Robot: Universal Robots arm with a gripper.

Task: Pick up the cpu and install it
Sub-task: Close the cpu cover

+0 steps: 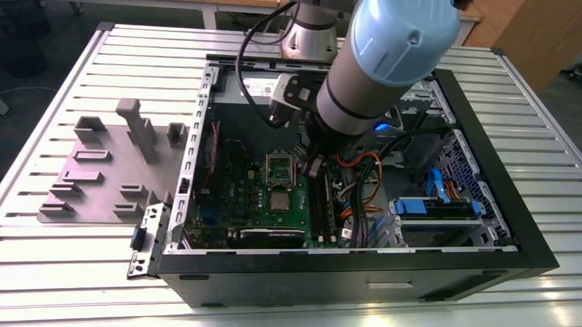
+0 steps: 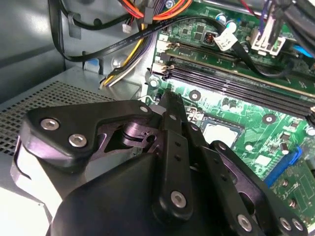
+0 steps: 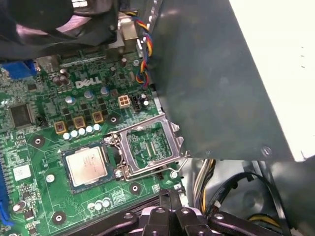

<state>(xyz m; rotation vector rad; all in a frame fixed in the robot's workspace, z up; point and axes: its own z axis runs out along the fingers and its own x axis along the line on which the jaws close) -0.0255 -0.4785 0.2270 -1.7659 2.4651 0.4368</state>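
Claw (image 1: 314, 167) looks pinched together with nothing in it, hanging over the motherboard (image 3: 47, 145) by the memory slots (image 2: 231, 78). The cpu (image 3: 91, 164) lies flat mid-board beside the flipped-open frame (image 3: 150, 147), off to the claw's side, not under it.

Open room above cpu (image 3: 87, 166) — hinged frame (image 3: 147, 147) raised beside, cables (image 3: 144, 59) near.
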